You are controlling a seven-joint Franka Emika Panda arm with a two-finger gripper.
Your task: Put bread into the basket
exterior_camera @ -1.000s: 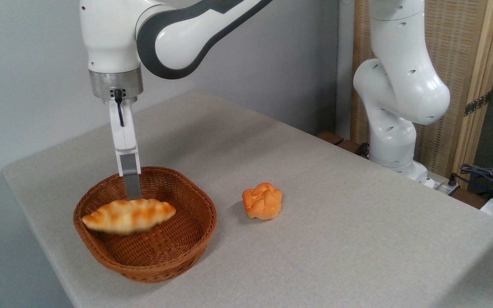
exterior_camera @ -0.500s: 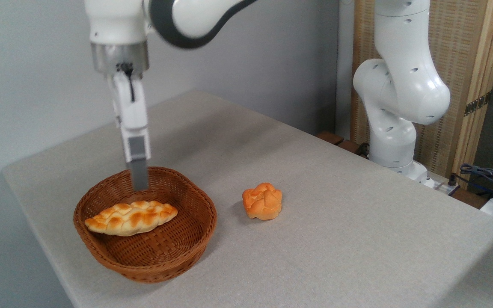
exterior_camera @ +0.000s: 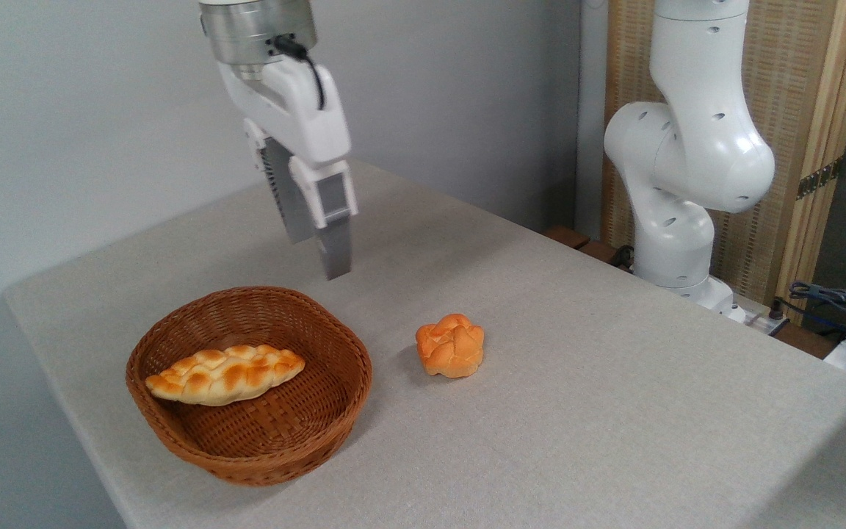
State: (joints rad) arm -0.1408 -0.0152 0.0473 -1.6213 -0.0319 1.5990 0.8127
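**Loaf in the basket, gripper aloft and empty**

The bread [exterior_camera: 225,375] lies inside the basket [exterior_camera: 335,397], stretched across its left half, with one pointed end against the left wall and the other near the middle of the woven floor. The basket sits on the grey bench [exterior_camera: 577,411] near its front left corner.

The gripper [exterior_camera: 318,253] hangs in the air above and behind the basket's right rim, clear of both basket and bread. It holds nothing, and its two fingers stand apart, one in front of the other from this angle.

A small round orange knotted roll [exterior_camera: 450,345] rests on the bench just to the right of the basket, apart from it. The arm's white base [exterior_camera: 676,242] stands beyond the bench's far right edge, before a slatted wooden screen [exterior_camera: 805,110]. Cables [exterior_camera: 834,301] lie at the far right.
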